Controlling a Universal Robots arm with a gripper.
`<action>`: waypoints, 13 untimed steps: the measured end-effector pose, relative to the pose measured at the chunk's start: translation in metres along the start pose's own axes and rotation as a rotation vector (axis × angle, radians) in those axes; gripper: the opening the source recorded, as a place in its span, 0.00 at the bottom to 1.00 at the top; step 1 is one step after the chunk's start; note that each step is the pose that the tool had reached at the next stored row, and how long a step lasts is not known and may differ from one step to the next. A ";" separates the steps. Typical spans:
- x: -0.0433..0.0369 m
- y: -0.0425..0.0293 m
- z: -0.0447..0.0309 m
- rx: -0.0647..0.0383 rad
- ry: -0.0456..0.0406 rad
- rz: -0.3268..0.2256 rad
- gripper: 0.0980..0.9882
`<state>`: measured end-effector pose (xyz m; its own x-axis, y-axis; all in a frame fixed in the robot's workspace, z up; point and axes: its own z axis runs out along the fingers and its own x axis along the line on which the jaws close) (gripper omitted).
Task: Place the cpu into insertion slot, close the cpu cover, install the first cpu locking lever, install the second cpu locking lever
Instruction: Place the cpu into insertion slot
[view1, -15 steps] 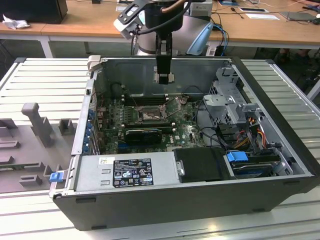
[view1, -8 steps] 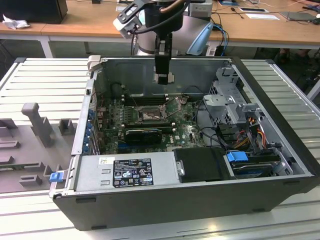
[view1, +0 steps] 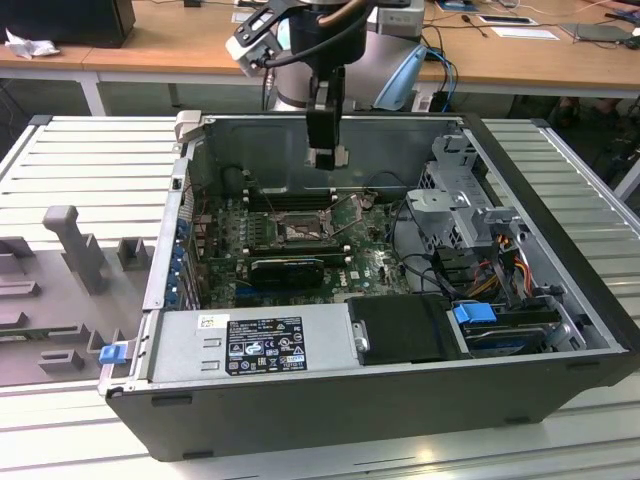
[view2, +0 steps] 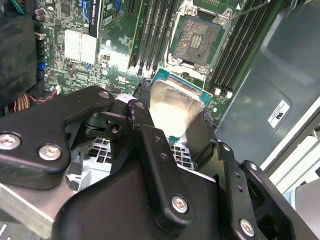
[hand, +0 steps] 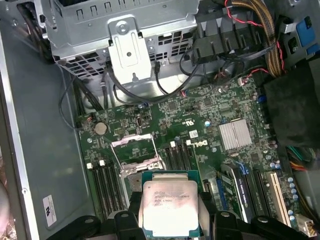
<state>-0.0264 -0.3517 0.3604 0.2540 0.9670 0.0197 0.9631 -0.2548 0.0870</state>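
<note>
Hovering well above the slot (view1: 303, 232), the gripper (view1: 327, 152) pinched the cpu (hand: 170, 207) by two edges, and with the cover (hand: 131, 140) lifted off the slot, I reckoned the trick was lowering it level and squared to the slot, never forcing the pins.

Arm (view1: 318, 40) reaches down from the far side, wrist vertical, gripper (view1: 327, 152) pointing straight down, hanging in mid-air. Fingers (view2: 145, 131) clamped on opposite edges of the cpu (hand: 170, 207), chip gripped between them
</note>
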 end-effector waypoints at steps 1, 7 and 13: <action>0.0000 0.0000 0.0001 0.000 -0.0005 0.005 0.48; 0.0000 -0.0001 0.0007 -0.001 -0.0028 0.032 0.48; 0.0000 -0.0001 0.0014 -0.001 -0.0053 0.061 0.48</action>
<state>-0.0264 -0.3517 0.3590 0.3127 0.9497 0.0197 0.9457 -0.3132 0.0869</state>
